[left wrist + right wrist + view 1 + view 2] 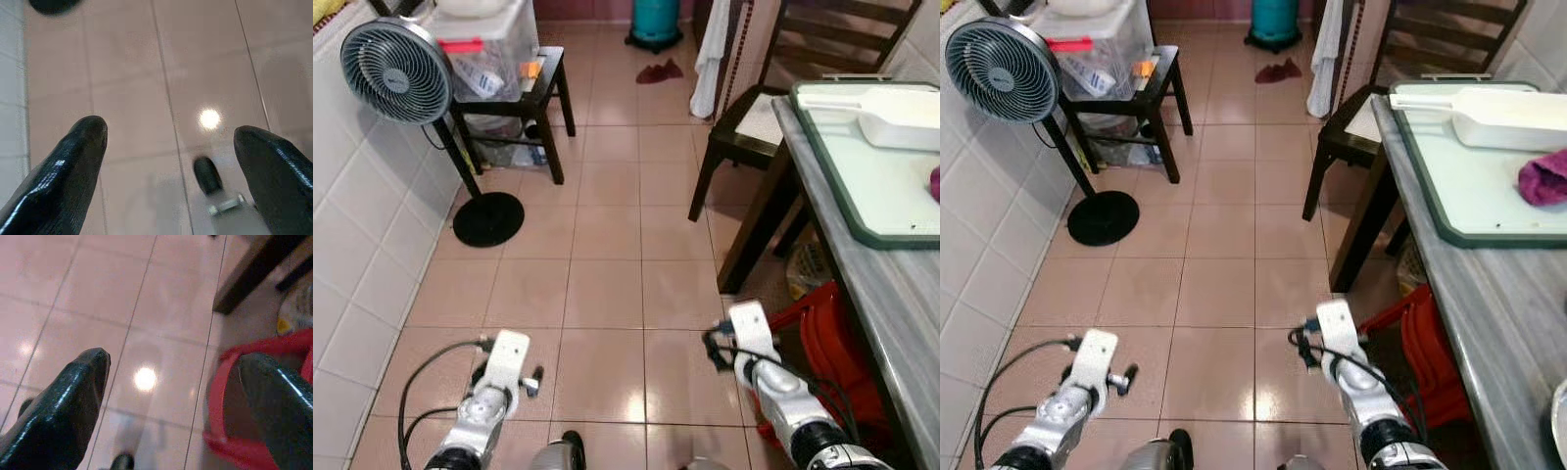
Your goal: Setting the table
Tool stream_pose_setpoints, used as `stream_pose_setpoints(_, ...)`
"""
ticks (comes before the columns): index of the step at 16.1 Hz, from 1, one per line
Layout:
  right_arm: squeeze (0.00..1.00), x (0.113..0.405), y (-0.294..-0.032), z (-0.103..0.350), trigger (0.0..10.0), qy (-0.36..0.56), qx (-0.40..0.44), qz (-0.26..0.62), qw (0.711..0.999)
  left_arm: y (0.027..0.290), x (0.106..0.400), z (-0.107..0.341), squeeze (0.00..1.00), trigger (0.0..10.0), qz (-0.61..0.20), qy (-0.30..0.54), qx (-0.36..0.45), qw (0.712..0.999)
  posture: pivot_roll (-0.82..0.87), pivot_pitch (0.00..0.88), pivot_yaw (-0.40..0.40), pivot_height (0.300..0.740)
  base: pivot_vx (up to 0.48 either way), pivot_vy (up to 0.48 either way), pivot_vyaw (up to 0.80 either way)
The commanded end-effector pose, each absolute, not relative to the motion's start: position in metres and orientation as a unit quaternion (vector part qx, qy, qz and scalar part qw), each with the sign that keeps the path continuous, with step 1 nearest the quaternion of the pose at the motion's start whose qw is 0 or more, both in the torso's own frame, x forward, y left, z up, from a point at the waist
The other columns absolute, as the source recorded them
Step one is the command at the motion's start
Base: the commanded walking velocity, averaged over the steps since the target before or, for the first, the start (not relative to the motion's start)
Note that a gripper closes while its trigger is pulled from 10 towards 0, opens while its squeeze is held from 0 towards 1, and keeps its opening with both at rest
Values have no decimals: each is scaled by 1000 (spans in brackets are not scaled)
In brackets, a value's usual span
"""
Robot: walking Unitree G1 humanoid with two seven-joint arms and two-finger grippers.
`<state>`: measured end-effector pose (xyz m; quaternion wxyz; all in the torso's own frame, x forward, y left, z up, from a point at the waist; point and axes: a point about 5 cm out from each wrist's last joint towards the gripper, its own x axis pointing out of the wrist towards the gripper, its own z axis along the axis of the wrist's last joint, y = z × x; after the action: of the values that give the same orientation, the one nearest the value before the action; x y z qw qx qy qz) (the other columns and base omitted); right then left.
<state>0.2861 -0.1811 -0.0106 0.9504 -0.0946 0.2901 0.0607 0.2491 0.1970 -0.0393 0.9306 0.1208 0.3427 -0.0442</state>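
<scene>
A grey marble table (1469, 294) runs along the right side. On it lies a white mat with a green rim (1489, 186), bearing a long white scoop-shaped dish (1508, 117) and a crumpled magenta cloth (1545, 178). Both silver arms hang low over the pink floor tiles, left arm (494, 392) and right arm (764, 362), well short of the table top. In the wrist views the left gripper (171, 132) and the right gripper (173, 362) are open, with only floor between their fingers.
A standing fan (396, 70) with a round black base (487, 218) stands by the tiled left wall. A black side table (524, 93) carries a plastic box. A dark wooden chair (754, 117) is beside the table. A red plastic stool (822, 343) stands under it.
</scene>
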Motion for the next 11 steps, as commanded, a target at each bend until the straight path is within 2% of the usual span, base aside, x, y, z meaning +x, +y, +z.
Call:
stream_pose_setpoints(1, 0, 280, -183, -18, 10000, 316, -87, 53, 943, 205, 237, -48, 0, 10000, -34, 374, 115, 919, -74, 151, 11, 740, 0, 0, 0)
stream_pose_setpoints(3, 0, 271, -184, -28, 10000, 346, -67, 22, 936, 217, 228, -53, 0, 10000, -5, 396, 103, 913, -85, 146, 20, 740, 0, 0, 0)
stream_pose_setpoints(5, 0, 261, -186, -36, 10000, 363, -7, -38, 931, 220, 220, -57, 0, 10000, 4, 404, 94, 910, -92, 141, 22, 740, 0, 0, 0)
stream_pose_setpoints(7, 0, 253, -178, -44, 10000, 380, 13, -51, 923, 218, 214, -62, 0, 10000, 16, 418, 76, 905, -94, 139, 19, 740, 0, 0, 0)
stream_pose_setpoints(8, 0, 252, -170, -45, 10000, 382, 8, -30, 924, 215, 211, -65, 0, 10000, 19, 426, 68, 902, -106, 145, 18, 740, 0, 0, 0)
stream_pose_setpoints(11, 0, 251, -180, -46, 10000, 386, 12, -54, 921, 208, 208, -68, 0, 10000, 21, 436, 56, 898, -122, 153, 6, 740, 0, 0, 0)
